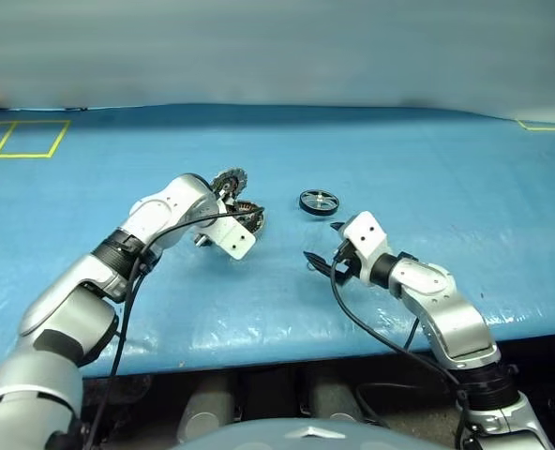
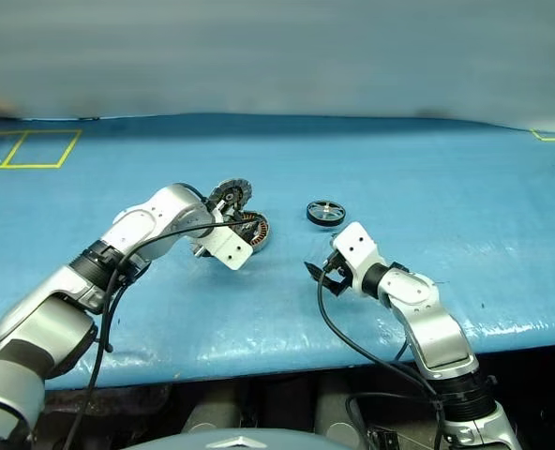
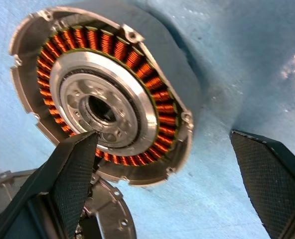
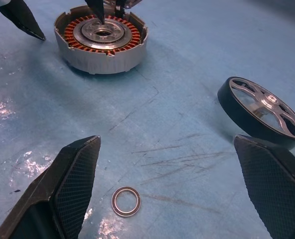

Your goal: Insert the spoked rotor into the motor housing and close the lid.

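Both grippers stand fully open, nothing held. The left gripper (image 3: 162, 194) is poised over the shallow silver motor housing with copper windings (image 3: 105, 94), one fingertip (image 3: 82, 149) above its hub. The black spoked rotor (image 4: 262, 112) lies tilted beyond the right gripper (image 4: 167, 184). Risks judged: housing knocked aside; rotor skidding when pinched. A thin washer ring (image 4: 126, 201) sits between the right fingers; the grey lid (image 3: 105, 214) lies beside the housing.

Glossy copper windings (image 3: 137, 55), scuffed blue sheet (image 4: 187, 89)
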